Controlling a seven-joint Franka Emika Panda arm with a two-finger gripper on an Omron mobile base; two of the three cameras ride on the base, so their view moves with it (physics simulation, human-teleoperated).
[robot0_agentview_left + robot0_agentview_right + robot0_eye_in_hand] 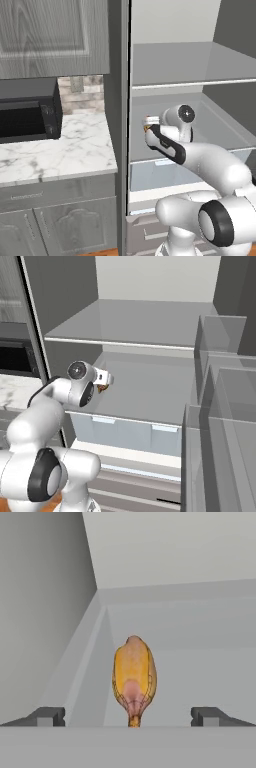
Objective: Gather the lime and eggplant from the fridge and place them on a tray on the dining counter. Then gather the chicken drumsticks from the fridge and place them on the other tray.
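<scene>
Left base view, arm: we reach into the open fridge [165, 65], with the gripper [148, 125] low over the middle shelf [220, 125] near its left wall.
Left base view, drumstick: we see only a small brown bit at the gripper's tip; the rest is hidden behind the hand.
Left base view, surroundings: a marble table [55, 150] with a black microwave [27, 112] stands left of the fridge, well apart from our work.

Right base view, arm: we see the gripper [104, 382] pointing into the fridge [150, 321] over the shelf [145, 386], with a brown bit of drumstick [103, 388] just under it.
Right base view, rest of the fridge: the shelf looks bare apart from that piece, so we judge the lime and eggplant are already out.

Hand view, drumstick: the drumstick [134, 679] lies on the shelf [200, 677], centred between our fingertips [47, 716], thin bone end toward us and meaty end away, close to the left wall [45, 612].
Hand view, gripper: we hold the gripper [131, 717] wide open, with nothing in it and neither tip touching the meat.

Step in hand: we judge this is the approach to the drumstick.
Doing it well: we go straight forward so the tips pass on either side of the thick part, keep the left tip off the wall, and close on the meat, not on the narrow bone.
</scene>
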